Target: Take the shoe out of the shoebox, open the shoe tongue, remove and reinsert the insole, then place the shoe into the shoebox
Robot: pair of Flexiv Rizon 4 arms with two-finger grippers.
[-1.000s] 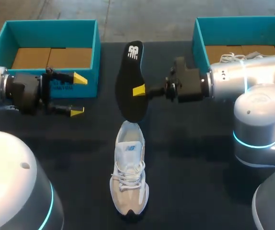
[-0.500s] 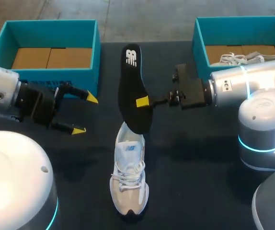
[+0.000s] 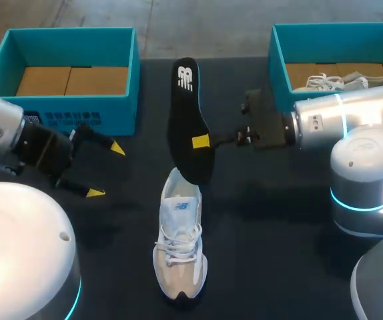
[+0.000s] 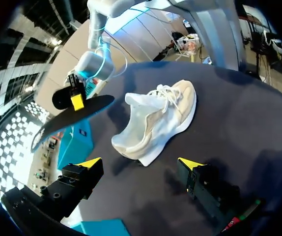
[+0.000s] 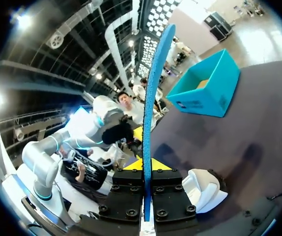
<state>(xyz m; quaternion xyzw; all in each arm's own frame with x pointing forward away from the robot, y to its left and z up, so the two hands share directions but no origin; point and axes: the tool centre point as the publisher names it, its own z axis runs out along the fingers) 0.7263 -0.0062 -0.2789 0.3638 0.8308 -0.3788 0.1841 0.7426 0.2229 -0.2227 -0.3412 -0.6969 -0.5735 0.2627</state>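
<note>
Item 1. Insole [image 3: 186, 120]: black, with a white mark at its far end. It is held off the table [image 3: 278, 260] between the two shoeboxes. Its near end is close over the heel of the shoe; we cannot tell whether they touch.

Item 2. Right gripper [image 3: 202, 141]: our right arm comes in from the right. Its fingers are clamped on the insole from both sides, about two thirds of the way down its length. In the right wrist view the insole stands edge-on between the fingers and shows a blue rim.

Item 3. Shoe [image 3: 179, 243]: white and beige, laced, upright on its sole mid-table. Its toe points towards us and its heel towards the insole. It is outside both boxes.

Item 4. Left gripper [image 3: 106, 171]: fingers spread wide, nothing between them. It hangs over bare table in front of the left shoebox, well to the left of the shoe. In the left wrist view the shoe lies ahead of the parted fingers.

Item 5. Left shoebox [image 3: 71, 110]: teal, open, with a brown cardboard floor showing.

Item 6. Right shoebox [image 3: 279, 50]: teal, open, with a second pale shoe [image 3: 331, 81] lying inside.
</note>
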